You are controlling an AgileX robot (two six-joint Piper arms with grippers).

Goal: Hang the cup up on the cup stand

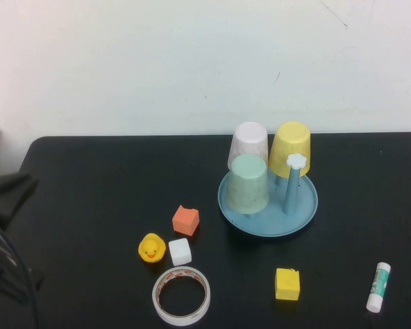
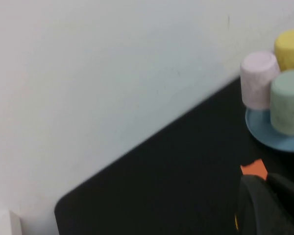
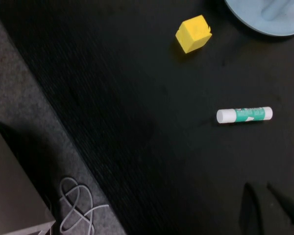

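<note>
The pale mint-green speckled tumbler (image 1: 248, 183) stood inverted on the light-blue dish stand (image 1: 268, 227), mid-worktop. The left gripper (image 1: 14, 185), at the left edge, and the right gripper (image 3: 264, 208), near the right front corner, were closed and empty. Release was judged best confirmed before retreat.

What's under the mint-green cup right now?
The mint-green cup sits upside down on the cup stand, its light-blue dish showing around the rim. Whether a post runs up inside it is hidden by the cup's wall.
</note>
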